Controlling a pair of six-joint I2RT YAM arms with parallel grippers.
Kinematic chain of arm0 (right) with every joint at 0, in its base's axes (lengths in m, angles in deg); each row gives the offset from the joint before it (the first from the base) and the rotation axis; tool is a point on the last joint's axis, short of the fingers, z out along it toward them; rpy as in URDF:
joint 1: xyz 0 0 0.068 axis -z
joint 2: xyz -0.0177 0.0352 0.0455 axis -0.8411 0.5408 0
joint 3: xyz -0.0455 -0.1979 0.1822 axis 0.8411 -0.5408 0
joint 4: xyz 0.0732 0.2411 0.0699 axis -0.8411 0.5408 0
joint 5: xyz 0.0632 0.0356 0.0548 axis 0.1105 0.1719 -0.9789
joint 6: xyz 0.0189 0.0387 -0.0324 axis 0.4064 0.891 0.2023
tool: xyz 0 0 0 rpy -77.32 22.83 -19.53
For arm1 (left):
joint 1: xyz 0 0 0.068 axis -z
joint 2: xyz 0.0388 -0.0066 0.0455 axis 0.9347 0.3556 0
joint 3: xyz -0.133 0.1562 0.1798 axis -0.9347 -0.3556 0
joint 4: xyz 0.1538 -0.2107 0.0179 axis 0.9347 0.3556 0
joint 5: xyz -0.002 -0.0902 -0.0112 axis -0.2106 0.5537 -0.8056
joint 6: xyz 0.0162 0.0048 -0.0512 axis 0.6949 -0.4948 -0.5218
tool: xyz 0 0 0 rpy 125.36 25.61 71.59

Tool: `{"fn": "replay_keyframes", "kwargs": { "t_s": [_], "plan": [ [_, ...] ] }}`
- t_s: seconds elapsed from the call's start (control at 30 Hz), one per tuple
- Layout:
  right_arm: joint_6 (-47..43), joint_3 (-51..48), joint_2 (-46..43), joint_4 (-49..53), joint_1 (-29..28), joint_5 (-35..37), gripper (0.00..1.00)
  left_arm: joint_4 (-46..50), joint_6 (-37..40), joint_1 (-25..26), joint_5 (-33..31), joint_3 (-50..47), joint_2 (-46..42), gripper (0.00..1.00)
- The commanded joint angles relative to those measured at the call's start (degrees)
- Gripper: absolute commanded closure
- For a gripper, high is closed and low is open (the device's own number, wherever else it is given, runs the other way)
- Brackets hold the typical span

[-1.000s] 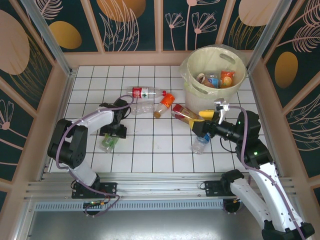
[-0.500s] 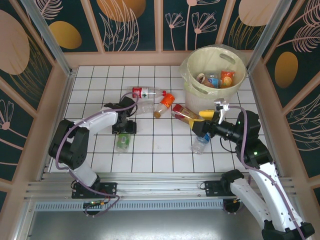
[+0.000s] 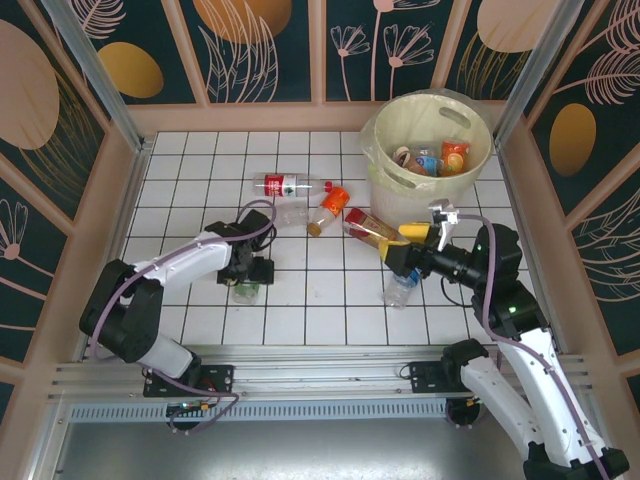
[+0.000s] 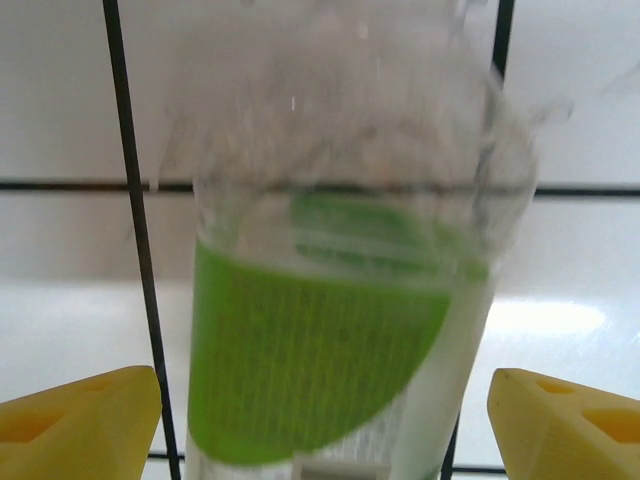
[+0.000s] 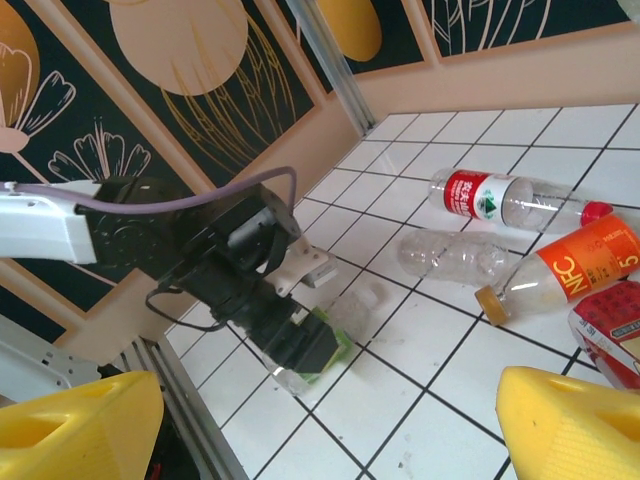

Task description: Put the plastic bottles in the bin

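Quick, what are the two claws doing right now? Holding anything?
Left gripper: open, jaws either side of the green-label bottle, not gripping it.
Right gripper: open, holding nothing.

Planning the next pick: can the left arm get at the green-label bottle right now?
Probably yes: the left gripper hangs over the green-label bottle, open fingers either side, nothing between.

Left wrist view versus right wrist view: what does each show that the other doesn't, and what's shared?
Left wrist: a close-up of the clear plastic bottle with a green label, lying between the left arm's yellow fingers with gaps either side. Right wrist: the left arm, a red-labelled clear bottle, a crumpled clear bottle, an orange bottle. Both: the green-labelled bottle and the white tiled table.
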Motion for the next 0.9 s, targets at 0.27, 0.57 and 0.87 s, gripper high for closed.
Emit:
{"fn": "replay_keyframes", "kwargs": {
  "t_s": [0.27,0.57,0.87],
  "plan": [
    [0.4,-2.0,-0.3,-1.9,-0.4,-2.6,0.12,0.1,-3.4,2.7,0.1,-5.5,-2.3,0.22],
    [2.2,-3.0,-0.1,-2.7,-0.5,-3.1,0.12,-1.4,-3.2,2.8,-1.0,-4.8,-3.1,0.41],
    [17.0,-4.9,1.9,-11.9,-1.2,-2.1,0.12,-18.2,2.1,4.4,16.3,-4.2,-14.4,0.44]
  ]
}}
